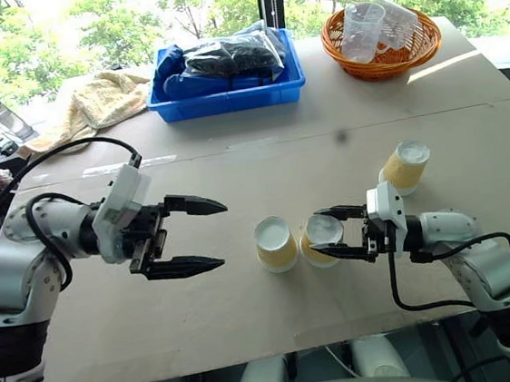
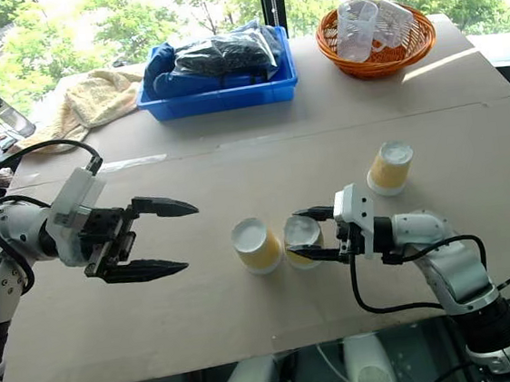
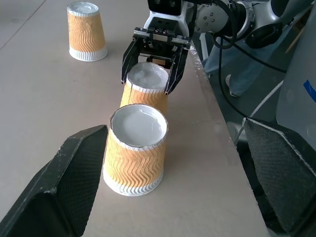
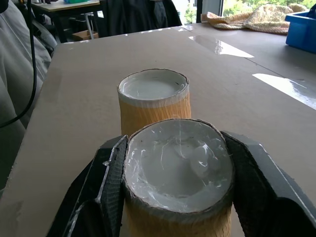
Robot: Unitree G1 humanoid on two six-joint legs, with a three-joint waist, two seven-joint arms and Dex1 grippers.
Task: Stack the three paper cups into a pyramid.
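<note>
My right gripper [image 1: 334, 232] points left, pinching the middle cup [image 1: 319, 240] beside another cup [image 1: 275, 244]; my left gripper [image 1: 203, 236] hovers spread nearby, third cup [image 1: 405, 166] apart.

This looks like a robot test room in an office or lab building. The wide flat brown cardboard-covered worktable [image 1: 322, 129] stands against large windows with green trees outside. Beyond the grippers, at the table's far edge, sit a blue plastic storage bin [image 1: 227, 98] of dark bagged items, a woven orange basket [image 1: 385, 57] holding clear plastic measuring cups [image 1: 363, 29], and a crumpled beige towel [image 1: 95, 103].
</note>
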